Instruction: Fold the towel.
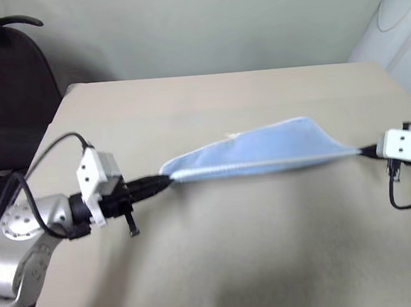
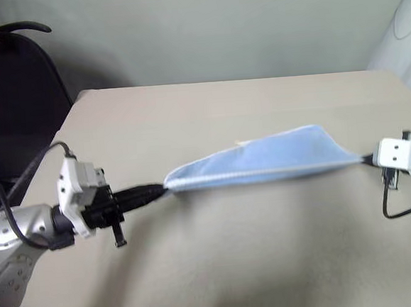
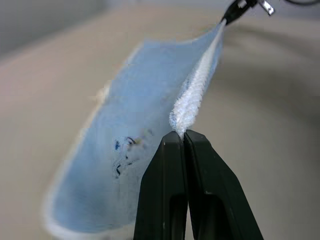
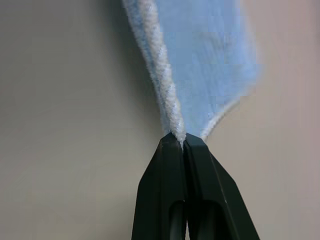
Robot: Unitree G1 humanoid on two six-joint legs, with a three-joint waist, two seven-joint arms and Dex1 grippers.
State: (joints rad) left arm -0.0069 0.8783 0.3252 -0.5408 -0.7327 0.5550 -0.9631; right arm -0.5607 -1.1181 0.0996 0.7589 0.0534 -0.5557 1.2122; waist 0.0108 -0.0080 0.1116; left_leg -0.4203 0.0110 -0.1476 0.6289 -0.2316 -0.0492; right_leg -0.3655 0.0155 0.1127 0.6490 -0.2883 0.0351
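Note:
The light-blue towel (image 1: 262, 151) hangs stretched between both grippers above the beige table (image 1: 221, 259), its white stitched edge pulled taut along the near side and the rest sagging toward the far side. My left gripper (image 1: 166, 180) is shut on the towel's left corner (image 3: 181, 131). On the right, my right gripper (image 1: 362, 151) is shut on the opposite corner (image 4: 179, 137). In the left wrist view the right gripper (image 3: 229, 16) shows at the towel's far end.
A black bag (image 1: 8, 91) stands beyond the table's left edge. A white rounded object (image 1: 394, 18) sits at the back right. Loose cables hang from both wrists.

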